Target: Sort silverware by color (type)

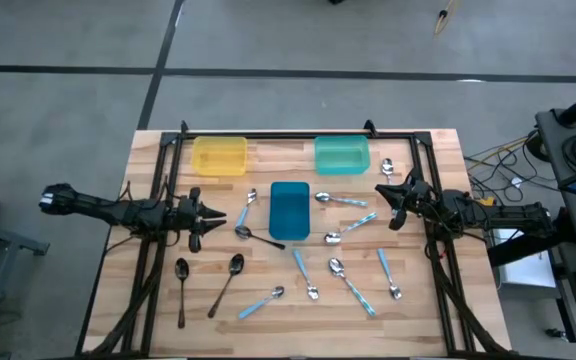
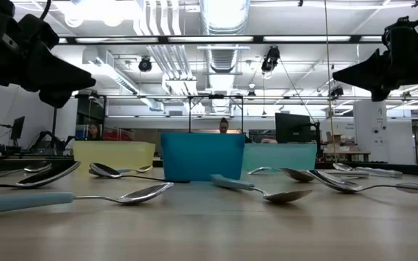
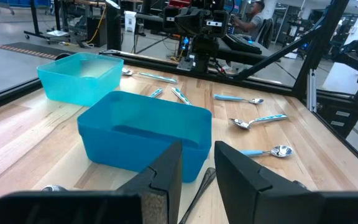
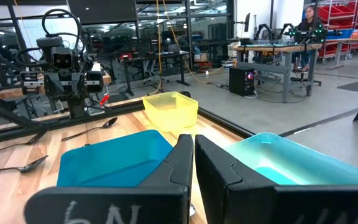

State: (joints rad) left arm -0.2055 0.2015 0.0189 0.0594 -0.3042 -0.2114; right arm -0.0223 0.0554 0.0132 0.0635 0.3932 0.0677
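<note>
The wooden tabletop (image 1: 268, 330) carries a blue tray (image 1: 289, 210) at its middle, with a yellow tray (image 1: 219, 155) and a teal tray (image 1: 341, 154) along its far edge. The left gripper (image 1: 211, 220) hovers beside the blue tray, fingers (image 3: 166, 180) slightly parted and empty. The right gripper (image 1: 380, 192) hovers opposite, fingers (image 4: 182, 158) closed on nothing. The spoons (image 1: 338, 268) lie scattered around the blue tray, none in any tray.

My overhead camera looks straight down on the whole table (image 1: 438, 150). My low camera sits at table-top height near the front edge, facing level across to the room behind. Each wrist camera looks past its own fingers toward the table's middle, facing the opposite arm. All four views share the blue tray (image 1: 289, 210) (image 2: 202, 156) (image 3: 145, 134) (image 4: 114, 162).
</note>
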